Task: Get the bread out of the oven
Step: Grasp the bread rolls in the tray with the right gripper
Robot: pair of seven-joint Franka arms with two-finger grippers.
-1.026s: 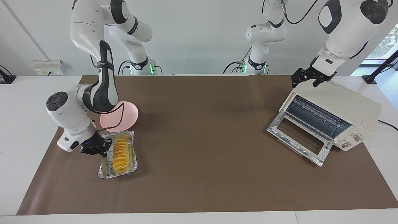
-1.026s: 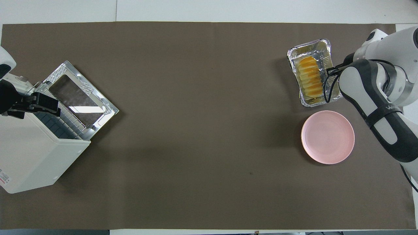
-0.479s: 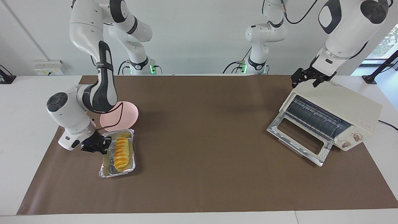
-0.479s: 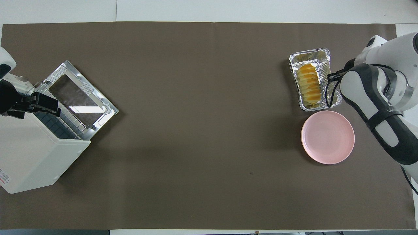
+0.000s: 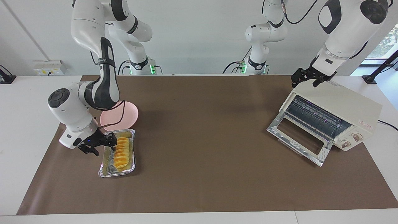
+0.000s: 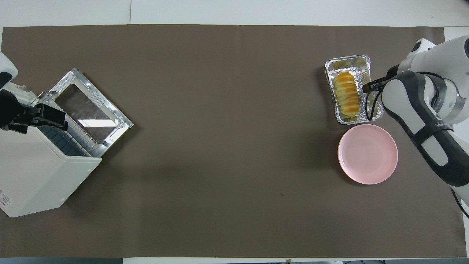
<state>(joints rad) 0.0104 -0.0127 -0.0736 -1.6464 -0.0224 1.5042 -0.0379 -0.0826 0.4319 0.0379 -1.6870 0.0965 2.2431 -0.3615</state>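
I saw the bread (image 5: 121, 153) in the tray (image 5: 105, 169); my right gripper (image 5: 99, 145) gaped beside it, left gripper (image 5: 307, 78) wide over the oven (image 5: 348, 107).

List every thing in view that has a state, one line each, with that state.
oven: door dropped open, rack bare.
bread: lying in the foil tray.
foil tray: on the mat, beside the pink plate.
pink plate: nothing on its visible part.
right gripper: open, at the tray's rim.
left gripper: open, over the oven's top, waiting.
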